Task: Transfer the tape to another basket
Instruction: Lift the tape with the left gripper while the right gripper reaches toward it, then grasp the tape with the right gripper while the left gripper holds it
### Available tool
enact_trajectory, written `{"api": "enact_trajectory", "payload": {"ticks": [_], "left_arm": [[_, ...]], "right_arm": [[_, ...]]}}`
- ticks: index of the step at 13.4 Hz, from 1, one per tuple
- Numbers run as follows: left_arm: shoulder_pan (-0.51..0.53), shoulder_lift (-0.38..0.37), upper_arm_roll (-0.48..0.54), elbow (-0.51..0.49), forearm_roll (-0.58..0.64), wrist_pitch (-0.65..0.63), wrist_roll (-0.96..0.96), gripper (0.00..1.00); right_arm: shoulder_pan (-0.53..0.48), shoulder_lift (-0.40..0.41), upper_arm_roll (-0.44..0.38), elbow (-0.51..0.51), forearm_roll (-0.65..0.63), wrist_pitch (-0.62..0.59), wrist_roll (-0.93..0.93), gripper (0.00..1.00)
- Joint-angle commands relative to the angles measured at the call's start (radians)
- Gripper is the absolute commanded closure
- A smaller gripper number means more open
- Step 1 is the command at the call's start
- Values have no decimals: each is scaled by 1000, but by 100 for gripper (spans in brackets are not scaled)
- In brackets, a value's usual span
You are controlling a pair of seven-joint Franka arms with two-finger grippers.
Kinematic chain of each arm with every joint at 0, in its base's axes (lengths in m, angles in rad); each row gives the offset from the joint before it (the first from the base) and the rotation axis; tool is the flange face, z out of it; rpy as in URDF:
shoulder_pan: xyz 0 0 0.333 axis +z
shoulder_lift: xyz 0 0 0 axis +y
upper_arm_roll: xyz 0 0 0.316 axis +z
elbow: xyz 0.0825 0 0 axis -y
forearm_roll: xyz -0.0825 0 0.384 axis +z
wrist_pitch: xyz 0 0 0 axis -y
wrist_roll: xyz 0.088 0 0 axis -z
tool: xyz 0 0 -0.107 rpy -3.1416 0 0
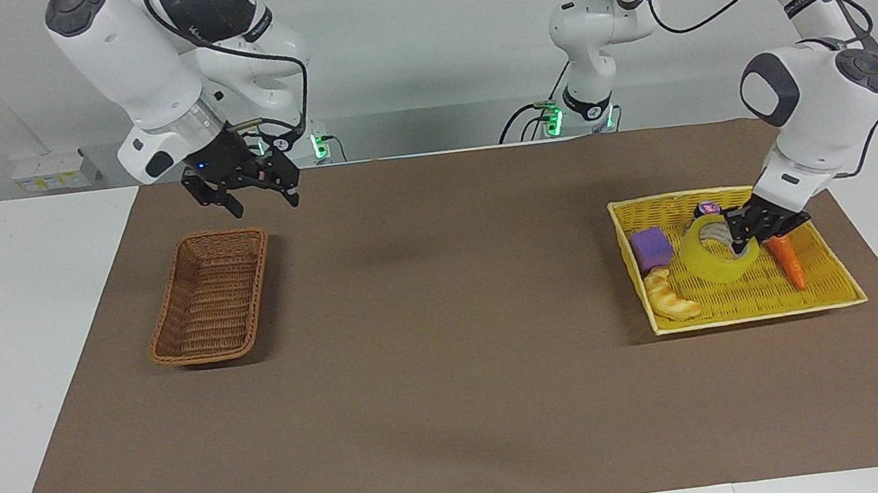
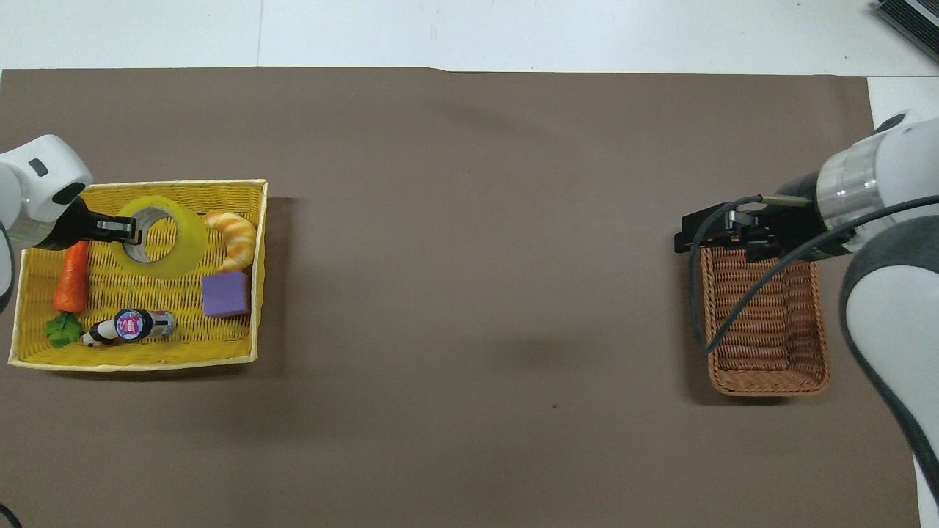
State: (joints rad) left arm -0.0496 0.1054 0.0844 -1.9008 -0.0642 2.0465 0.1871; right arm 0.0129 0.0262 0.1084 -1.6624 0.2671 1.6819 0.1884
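The yellow tape [image 1: 707, 259] hangs tilted just above the yellow tray basket [image 1: 751, 299], at the left arm's end of the table. My left gripper [image 1: 739, 234] is shut on the roll's wall, one finger inside its pale core. In the overhead view the tape [image 2: 188, 248] and left gripper [image 2: 130, 231] show over the tray [image 2: 147, 346]. The brown wicker basket [image 1: 223, 237] stands empty at the right arm's end. My right gripper [image 1: 266, 205] is open and empty, up in the air by that basket [image 2: 763, 326]; it also shows in the overhead view [image 2: 686, 240].
In the tray lie an orange carrot [image 1: 786, 261], a purple block [image 1: 651, 247], a croissant [image 1: 669, 296] and a small bottle [image 2: 136, 325]. A brown mat [image 1: 452, 361] covers the table between the two baskets.
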Motion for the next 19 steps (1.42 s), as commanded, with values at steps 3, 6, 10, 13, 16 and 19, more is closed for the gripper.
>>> {"api": "enact_trajectory", "payload": {"ticks": [3,6,10,13,16,19], "left_arm": [[-168,-47,9,-47,-193,-16,-124,100],[-300,-47,8,-86,-259,61,-226,100],[-420,-46,8,-135,-394,167,-317,100],[-461,-41,8,-135,-469,198,-319,100],[-490,-32,9,-135,-490,230,-340,100],[-493,-32,8,-135,-490,228,-351,100]], "right_arm": [[61,14,4,-148,268,206,16,0],[157,61,4,-204,432,394,25,0],[315,147,4,-241,624,696,22,0],[355,222,5,-237,755,774,-105,0],[378,259,5,-240,1027,775,-359,0],[380,259,5,-240,1064,769,-386,0]]}}
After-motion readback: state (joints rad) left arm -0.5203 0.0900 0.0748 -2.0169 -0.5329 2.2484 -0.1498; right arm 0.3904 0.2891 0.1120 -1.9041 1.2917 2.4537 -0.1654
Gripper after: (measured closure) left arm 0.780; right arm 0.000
